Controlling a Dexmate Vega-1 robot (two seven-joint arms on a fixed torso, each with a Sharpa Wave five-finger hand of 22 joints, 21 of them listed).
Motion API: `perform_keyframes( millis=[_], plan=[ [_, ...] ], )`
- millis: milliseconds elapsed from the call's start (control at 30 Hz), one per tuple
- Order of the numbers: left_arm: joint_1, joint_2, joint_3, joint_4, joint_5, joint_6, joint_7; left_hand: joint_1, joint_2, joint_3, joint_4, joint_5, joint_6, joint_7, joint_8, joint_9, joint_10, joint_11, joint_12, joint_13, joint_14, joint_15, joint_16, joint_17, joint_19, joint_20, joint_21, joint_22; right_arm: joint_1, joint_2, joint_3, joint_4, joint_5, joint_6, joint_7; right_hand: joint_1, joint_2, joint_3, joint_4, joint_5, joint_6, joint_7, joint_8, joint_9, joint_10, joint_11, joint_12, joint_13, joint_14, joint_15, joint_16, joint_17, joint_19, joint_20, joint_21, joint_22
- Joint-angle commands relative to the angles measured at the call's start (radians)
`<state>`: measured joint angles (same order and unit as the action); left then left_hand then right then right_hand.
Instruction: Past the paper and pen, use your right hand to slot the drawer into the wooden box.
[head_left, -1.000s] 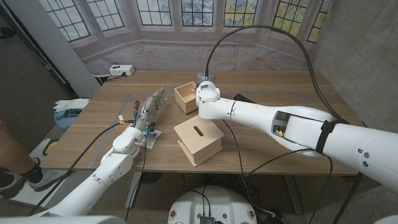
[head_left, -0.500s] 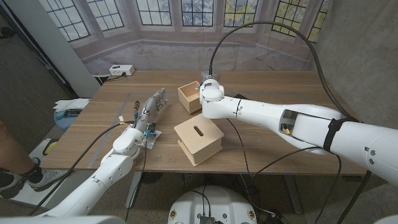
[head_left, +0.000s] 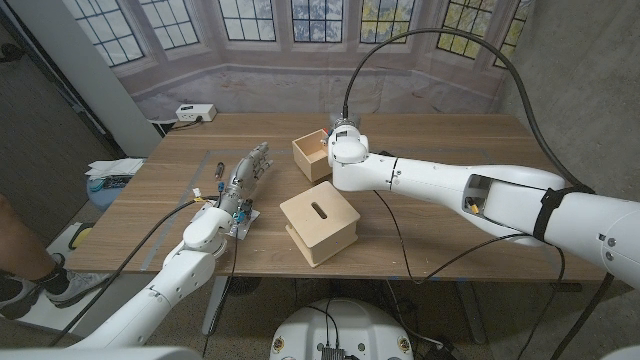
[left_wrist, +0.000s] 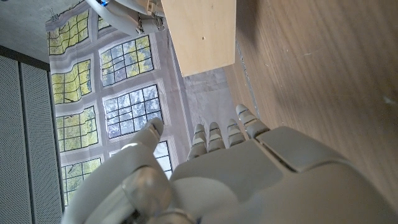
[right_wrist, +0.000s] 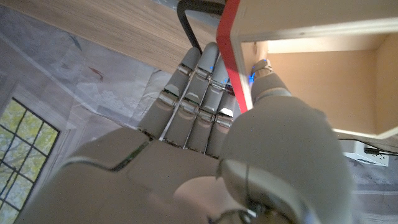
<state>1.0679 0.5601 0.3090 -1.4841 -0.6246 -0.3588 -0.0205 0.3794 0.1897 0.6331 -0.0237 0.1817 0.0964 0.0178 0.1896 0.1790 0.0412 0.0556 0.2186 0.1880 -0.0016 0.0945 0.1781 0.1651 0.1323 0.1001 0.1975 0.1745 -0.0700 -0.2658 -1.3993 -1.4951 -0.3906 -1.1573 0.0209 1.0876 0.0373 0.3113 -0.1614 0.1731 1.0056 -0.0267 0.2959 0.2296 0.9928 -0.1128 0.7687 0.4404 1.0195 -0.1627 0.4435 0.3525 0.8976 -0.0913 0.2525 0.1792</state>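
Drawer (head_left: 312, 156) pinched by its red-edged wall in my right hand (head_left: 341, 139) has shifted right over the table's far side, not yet lined up with wooden box (head_left: 319, 227), left hand (head_left: 246, 174) open, idle.

On the wooden table (head_left: 440, 215): one slotted wooden box (head_left: 319, 226), and one open drawer (head_left: 312, 155) just beyond it. Two robot hands, left hand (head_left: 246, 176), right hand (head_left: 340, 140).
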Motion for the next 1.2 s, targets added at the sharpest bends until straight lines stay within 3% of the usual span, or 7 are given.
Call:
perform_keyframes(
  millis=[33, 500, 1200],
  plan=[
    [0.018, 0.008, 0.005, -0.029, 0.001, 0.004, 0.007, 0.001, -0.007, 0.002, -0.006, 0.007, 0.013, 0.000, -0.001, 0.004, 0.006, 0.000, 0.000, 0.006, 0.006, 0.004, 0.003, 0.004, 0.007, 0.000, 0.007, 0.005, 0.007, -0.077, -0.025, -0.109, -0.019, -0.041, 0.026, 0.057, 0.044, -0.003, -0.002, 0.004, 0.028, -0.019, -0.001, 0.004, 0.008, -0.009, 0.007, 0.005, 0.011, -0.069, -0.001, 0.003, -0.002, 0.001, -0.001, 0.001],
    [0.031, 0.023, 0.008, -0.067, 0.005, 0.016, 0.018, 0.005, -0.007, 0.003, -0.009, 0.008, 0.014, 0.001, -0.001, 0.004, 0.008, 0.000, 0.000, 0.006, 0.008, 0.005, 0.003, 0.004, 0.006, -0.001, 0.007, 0.005, 0.015, -0.190, -0.055, -0.251, -0.044, -0.071, 0.051, 0.064, 0.045, -0.007, -0.003, 0.005, 0.033, -0.019, -0.005, 0.003, 0.014, -0.010, 0.008, 0.002, 0.016, -0.071, -0.004, 0.005, 0.001, 0.000, -0.002, 0.001],
    [0.048, 0.040, 0.009, -0.113, 0.021, 0.029, 0.050, 0.008, -0.006, 0.002, -0.011, 0.009, 0.014, 0.000, -0.002, 0.004, 0.009, 0.001, -0.001, 0.006, 0.009, 0.003, 0.003, 0.004, 0.007, -0.001, 0.007, 0.005, 0.019, -0.327, -0.088, -0.390, -0.072, -0.097, 0.071, 0.071, 0.049, -0.013, -0.001, 0.005, 0.039, -0.022, -0.013, 0.002, 0.015, -0.013, 0.007, 0.001, 0.027, -0.071, -0.011, 0.009, 0.004, -0.003, -0.004, 0.001]
  ],
)
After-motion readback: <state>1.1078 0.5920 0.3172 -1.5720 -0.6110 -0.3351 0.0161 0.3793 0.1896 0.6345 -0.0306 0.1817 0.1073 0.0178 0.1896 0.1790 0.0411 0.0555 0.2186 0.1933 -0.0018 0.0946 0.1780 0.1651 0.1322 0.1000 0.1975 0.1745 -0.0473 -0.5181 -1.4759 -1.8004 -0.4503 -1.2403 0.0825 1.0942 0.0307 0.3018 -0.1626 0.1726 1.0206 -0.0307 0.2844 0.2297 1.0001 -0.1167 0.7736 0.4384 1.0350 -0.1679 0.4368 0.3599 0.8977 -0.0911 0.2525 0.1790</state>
